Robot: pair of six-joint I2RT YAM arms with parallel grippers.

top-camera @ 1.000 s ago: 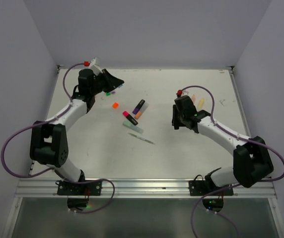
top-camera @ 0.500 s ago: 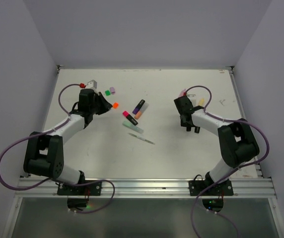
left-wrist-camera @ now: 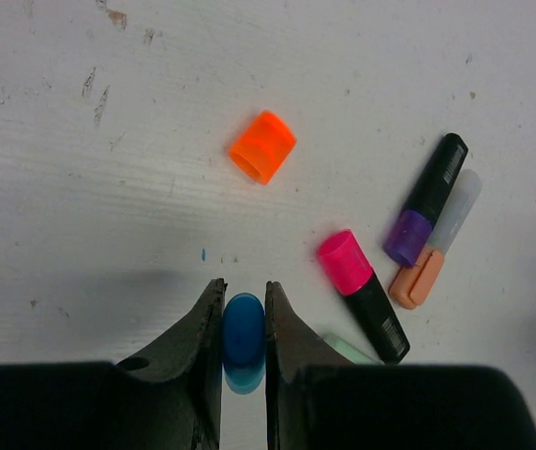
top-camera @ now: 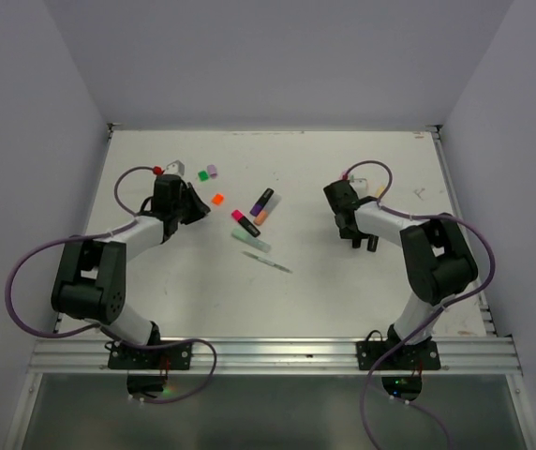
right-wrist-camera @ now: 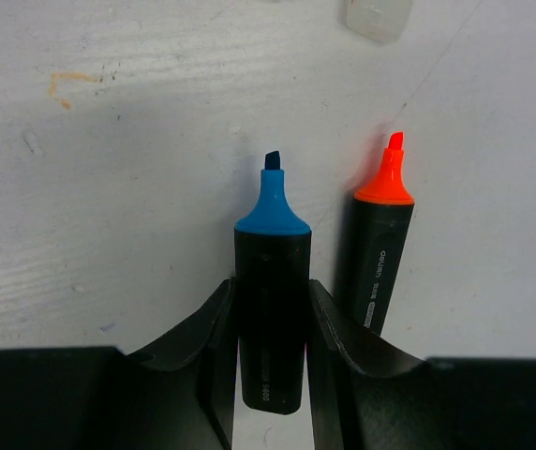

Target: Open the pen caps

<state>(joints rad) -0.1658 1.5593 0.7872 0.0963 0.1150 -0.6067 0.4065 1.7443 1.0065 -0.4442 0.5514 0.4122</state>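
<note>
Looking from top: green cap (top-camera: 203,175), purple cap (top-camera: 213,171) & orange cap (top-camera: 217,199) lie loose on tabletop (top-camera: 296,309), nr L arm (top-camera: 137,230). L wrist view: L jaws pinching blue cap (left-wrist-camera: 244,337); orange cap ahead, apart; pink cap (left-wrist-camera: 340,260) sits on its black barrel (left-wrist-camera: 380,323). R wrist view: R jaws pinching uncapped blue-tipped pen (right-wrist-camera: 271,309); orange-tipped pen (right-wrist-camera: 379,262) just beside, uncapped too.
</note>
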